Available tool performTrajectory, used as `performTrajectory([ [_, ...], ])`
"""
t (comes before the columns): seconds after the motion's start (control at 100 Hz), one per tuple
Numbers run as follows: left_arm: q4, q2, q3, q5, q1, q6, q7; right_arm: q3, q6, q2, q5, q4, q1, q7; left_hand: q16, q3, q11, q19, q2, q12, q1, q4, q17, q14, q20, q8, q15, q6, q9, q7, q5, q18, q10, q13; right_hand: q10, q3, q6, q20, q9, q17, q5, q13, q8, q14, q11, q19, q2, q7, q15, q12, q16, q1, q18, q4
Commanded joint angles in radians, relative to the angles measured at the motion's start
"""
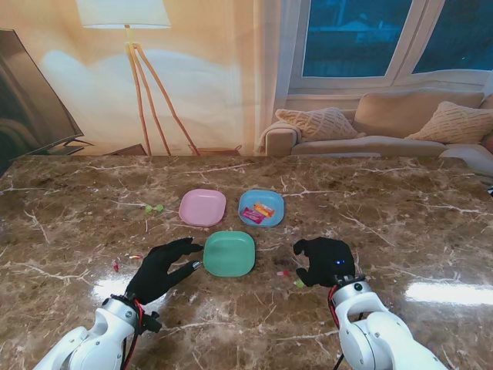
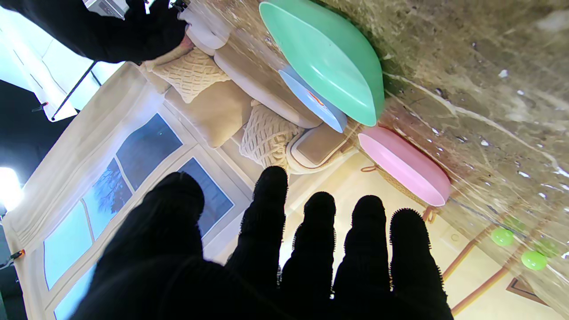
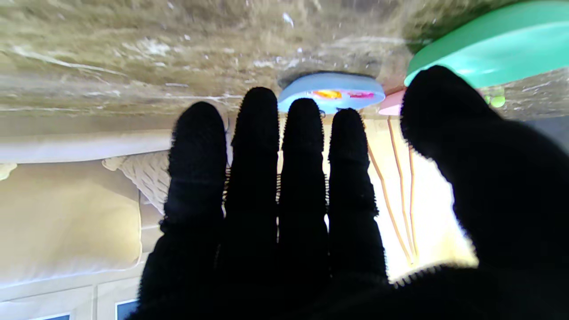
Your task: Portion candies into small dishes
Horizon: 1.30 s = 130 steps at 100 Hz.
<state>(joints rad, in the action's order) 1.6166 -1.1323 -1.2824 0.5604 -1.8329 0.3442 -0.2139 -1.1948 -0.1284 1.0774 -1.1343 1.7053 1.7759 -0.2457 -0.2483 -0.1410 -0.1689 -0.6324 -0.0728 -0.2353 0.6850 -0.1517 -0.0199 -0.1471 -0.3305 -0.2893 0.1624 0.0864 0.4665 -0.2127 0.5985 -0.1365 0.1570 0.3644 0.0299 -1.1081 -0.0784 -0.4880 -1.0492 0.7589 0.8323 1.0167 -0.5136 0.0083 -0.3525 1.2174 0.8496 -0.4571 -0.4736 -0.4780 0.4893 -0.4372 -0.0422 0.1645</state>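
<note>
While both arms rise from the near corners of the stand's view, the left robot hand lies low over the marble surface with its black-gloved fingers spread and nothing in them, the fingertips just beside the near left edge of the green dish. The right robot hand sits to the right of that dish, fingers straight and side by side in its wrist view, thumb apart, holding nothing. Two small candies, one pink and one green, lie on the surface just beside this hand, on its left. Small red candies lie left of the left robot hand. Farther from me stand the pink dish and, right of it, the blue dish, which holds wrapped candies. Green candies lie left of the pink dish.
</note>
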Motion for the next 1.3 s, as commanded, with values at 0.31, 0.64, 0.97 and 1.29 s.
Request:
performTrajectory([
  [0.31, -0.007, -0.002, 0.009, 0.004, -0.002, 0.007, -0.004, -0.011, 0.016, -0.009, -0.007, -0.016, 0.068, 0.003, 0.010, 0.018, 0.009, 0.025, 0.038, 0.008, 0.015, 0.017, 0.013, 0.027, 0.016, -0.009, -0.023, -0.011, -0.036, -0.003, 0.006, 0.035, -0.002, -0.017, 0.003, -0.050, -0.015, 0.007, -0.019, 0.005, 0.027, 0.023, -0.022, -0.011, 0.010, 0.040, 0.139, -0.013, -0.025, -0.023, 0.045, 0.011, 0.009, 0.021],
  [0.64, -0.006, -0.002, 0.011, 0.004, -0.002, 0.004, -0.005, 0.034, -0.002, -0.009, 0.008, -0.084, 0.032, -0.015, 0.012, 0.017, 0.009, 0.026, 0.037, 0.009, 0.016, 0.017, 0.013, 0.031, 0.016, -0.009, -0.024, -0.009, -0.037, -0.003, 0.006, 0.034, -0.001, -0.017, 0.007, -0.060, -0.021, -0.016, -0.034, 0.017, 0.047, 0.025, -0.029, -0.014, -0.025, 0.092, 0.144, -0.024, -0.116, -0.066, 0.117, 0.002, 0.012, 0.026],
  [0.97, -0.003, -0.002, 0.008, 0.003, -0.004, 0.002, -0.001, 0.058, -0.028, -0.009, 0.001, -0.135, 0.003, -0.046, 0.012, 0.017, 0.008, 0.027, 0.037, 0.009, 0.016, 0.017, 0.013, 0.031, 0.016, -0.009, -0.023, -0.011, -0.035, -0.003, 0.007, 0.032, -0.001, -0.017, 0.013, -0.056, -0.033, -0.021, -0.041, 0.003, 0.058, 0.017, -0.039, -0.021, -0.046, 0.125, 0.129, -0.041, -0.169, -0.094, 0.150, -0.010, 0.007, 0.025],
  [1.29, -0.002, -0.001, 0.008, 0.002, -0.005, 0.001, 0.003, 0.069, -0.023, -0.008, 0.005, -0.167, -0.013, -0.070, 0.012, 0.017, 0.009, 0.029, 0.037, 0.009, 0.015, 0.017, 0.014, 0.031, 0.018, -0.009, -0.023, -0.012, -0.035, -0.003, 0.007, 0.032, -0.001, -0.017, 0.024, -0.057, -0.047, -0.023, -0.053, 0.005, 0.073, 0.021, -0.054, -0.029, -0.060, 0.146, 0.126, -0.060, -0.194, -0.109, 0.161, -0.015, 0.009, 0.025],
])
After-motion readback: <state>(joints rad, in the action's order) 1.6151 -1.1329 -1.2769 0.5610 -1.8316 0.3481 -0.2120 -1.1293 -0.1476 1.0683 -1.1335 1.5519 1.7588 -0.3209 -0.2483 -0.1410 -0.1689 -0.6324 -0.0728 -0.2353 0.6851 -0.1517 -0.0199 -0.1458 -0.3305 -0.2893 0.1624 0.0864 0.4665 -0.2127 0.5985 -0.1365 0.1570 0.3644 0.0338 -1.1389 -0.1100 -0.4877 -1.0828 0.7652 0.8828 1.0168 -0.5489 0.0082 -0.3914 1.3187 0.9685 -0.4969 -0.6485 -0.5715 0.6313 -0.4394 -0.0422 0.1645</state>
